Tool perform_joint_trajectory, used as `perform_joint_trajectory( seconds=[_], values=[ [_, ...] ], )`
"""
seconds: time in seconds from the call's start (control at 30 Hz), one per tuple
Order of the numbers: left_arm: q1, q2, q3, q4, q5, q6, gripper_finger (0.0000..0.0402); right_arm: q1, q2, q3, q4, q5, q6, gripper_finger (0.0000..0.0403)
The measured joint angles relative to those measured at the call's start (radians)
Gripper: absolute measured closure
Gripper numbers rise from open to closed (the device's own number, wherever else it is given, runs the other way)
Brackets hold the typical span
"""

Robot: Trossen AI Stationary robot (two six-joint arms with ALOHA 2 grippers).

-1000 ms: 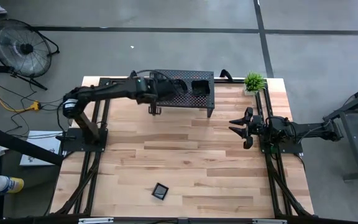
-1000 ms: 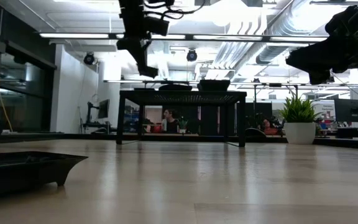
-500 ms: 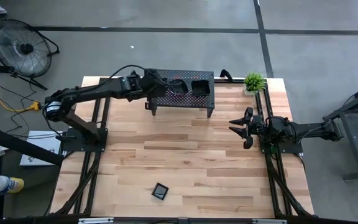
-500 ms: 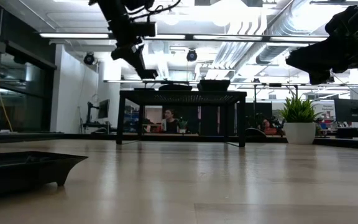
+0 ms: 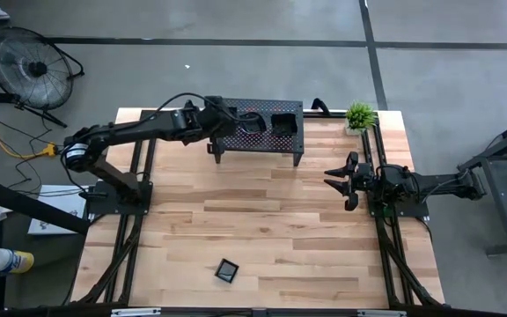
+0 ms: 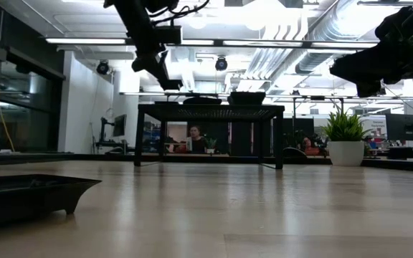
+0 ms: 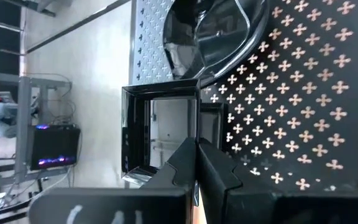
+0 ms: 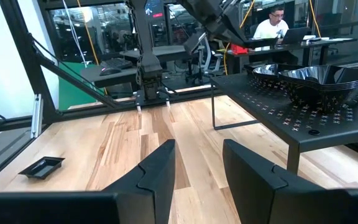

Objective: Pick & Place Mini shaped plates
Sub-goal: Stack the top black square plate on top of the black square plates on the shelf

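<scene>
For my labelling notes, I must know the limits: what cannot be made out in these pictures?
- High view: the glossy black plates on the black perforated metal rack cannot be counted; the left arm covers some.
- Left wrist view: the closed left claw may pinch the square black plate; contact unclear.

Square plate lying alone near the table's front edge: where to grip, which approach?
Grip one raised side wall of the square plate, from straight above, one of the jaws inside the well, one outside. It sits flat and upright on the table, too low for a sideways pinch. It lies skewed to the table's edges, so probably turn the wrist to match.
</scene>
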Motion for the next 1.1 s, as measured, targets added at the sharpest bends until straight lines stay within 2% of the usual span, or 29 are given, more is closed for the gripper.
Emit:
perform_joint_trajectory(
  seconds=[0.33,1.1],
  values=[
    [0.019,0.029,0.001,0.004,-0.030,0.004,0.0396,0.000,0.000,0.000,0.000,0.000,0.000,0.0273],
    [0.037,0.081,0.002,-0.002,0.009,-0.006,0.0396,0.000,0.000,0.000,0.000,0.000,0.000,0.0273]
  ],
)
